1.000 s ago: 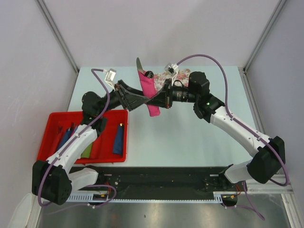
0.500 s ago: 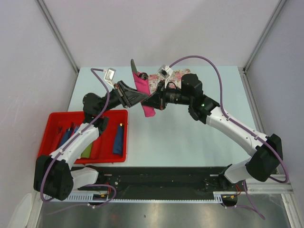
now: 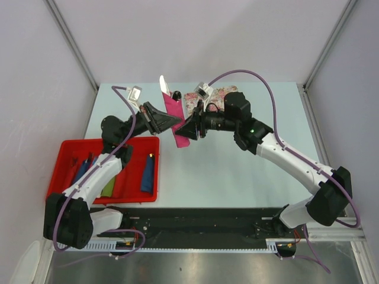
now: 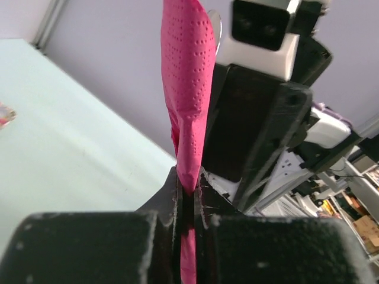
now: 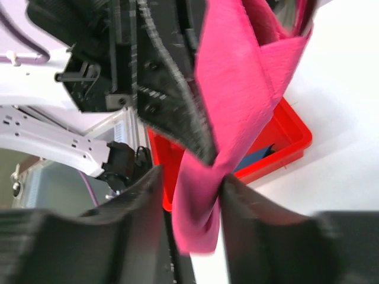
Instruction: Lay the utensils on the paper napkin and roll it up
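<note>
Red tray (image 3: 59,155), centre left, holds a blue roll (image 3: 147,173). The left tool (image 4: 186,192), jaws narrow, pinches the paper napkin (image 3: 175,111), a pink roll raised clear of the surface (image 3: 237,171) at upper centre. A utensil (image 3: 161,84) protrudes from its top. The right tool (image 5: 190,192) is opening to let go of the lower end.

My left arm (image 3: 95,177) and right arm (image 3: 296,163) wear white shells between chunky black joints, each trails a purple cable (image 3: 260,80) to a small white camera box (image 3: 135,93), a green light (image 3: 252,126) glows on the right, and my left pincer (image 3: 176,122) and right pincer (image 3: 185,131) are matte black.
</note>
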`<state>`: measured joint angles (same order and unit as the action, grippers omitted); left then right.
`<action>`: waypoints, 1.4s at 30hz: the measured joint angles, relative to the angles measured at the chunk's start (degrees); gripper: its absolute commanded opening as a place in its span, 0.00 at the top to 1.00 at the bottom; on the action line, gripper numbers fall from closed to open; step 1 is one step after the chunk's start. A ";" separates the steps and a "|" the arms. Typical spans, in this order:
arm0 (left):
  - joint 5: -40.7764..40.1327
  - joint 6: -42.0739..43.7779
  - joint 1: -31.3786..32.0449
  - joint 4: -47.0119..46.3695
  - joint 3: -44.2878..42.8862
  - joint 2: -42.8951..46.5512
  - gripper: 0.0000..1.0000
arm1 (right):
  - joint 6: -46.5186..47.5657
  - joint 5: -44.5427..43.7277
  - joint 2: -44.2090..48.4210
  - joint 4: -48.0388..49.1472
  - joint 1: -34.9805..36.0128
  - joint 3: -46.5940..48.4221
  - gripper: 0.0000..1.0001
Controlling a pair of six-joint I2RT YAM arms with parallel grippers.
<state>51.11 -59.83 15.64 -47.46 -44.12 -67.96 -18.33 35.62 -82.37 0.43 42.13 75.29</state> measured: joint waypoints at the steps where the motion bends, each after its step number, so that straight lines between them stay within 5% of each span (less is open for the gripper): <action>1: 0.44 0.26 -0.66 0.26 0.26 0.00 1.00 | 0.52 0.55 0.00 0.07 -0.17 0.00 0.36; 6: 4.44 7.85 -4.50 9.05 0.63 1.36 1.00 | 1.88 2.60 -0.02 -0.22 -2.01 0.07 0.13; 12: 8.13 32.44 -6.73 37.88 -2.95 6.78 1.00 | 3.61 3.28 -0.44 -2.60 -3.67 0.26 0.01; 20: 8.50 59.69 -20.26 70.25 -4.72 6.12 1.00 | 4.37 3.48 -1.75 -4.94 -4.17 0.24 0.00; 27: 6.80 68.04 -27.71 82.55 -5.25 -0.02 1.00 | 4.48 3.48 -2.93 -5.16 -4.37 0.24 0.00; 42: -0.94 101.57 -36.61 116.52 -17.22 -25.66 1.00 | 6.38 3.19 -3.50 -6.64 -4.55 0.24 0.00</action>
<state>50.17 41.74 -20.97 69.06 -61.34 -93.62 -11.94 38.81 -85.86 -6.22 37.58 75.53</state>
